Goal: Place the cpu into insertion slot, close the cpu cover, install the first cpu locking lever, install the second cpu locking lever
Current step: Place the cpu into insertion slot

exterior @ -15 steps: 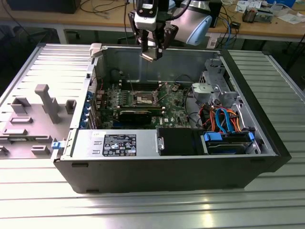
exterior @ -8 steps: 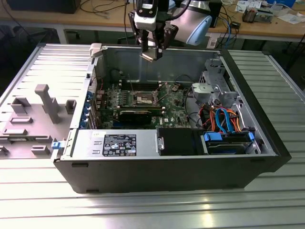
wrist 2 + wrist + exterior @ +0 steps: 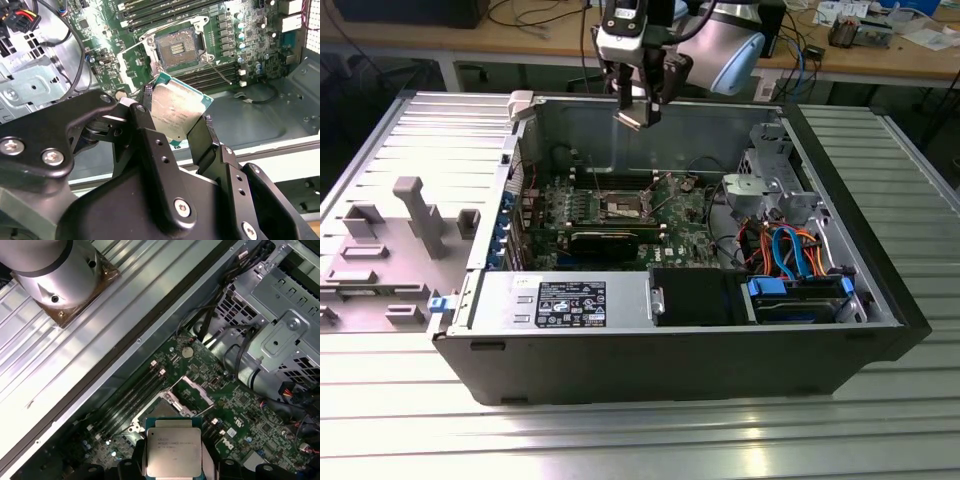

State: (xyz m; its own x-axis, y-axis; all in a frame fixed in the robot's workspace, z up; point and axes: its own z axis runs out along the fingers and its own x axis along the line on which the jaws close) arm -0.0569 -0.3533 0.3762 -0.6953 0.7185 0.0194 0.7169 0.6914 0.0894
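The cpu is clamped by its edges between the two black fingers of the gripper, silver face showing (a green rim just peeks out). In the exterior view it hangs in the air near the far wall of the open computer case. Below it the insertion slot lies bare on the green board. A metal drive cage stands to the exterior view's right of the slot.
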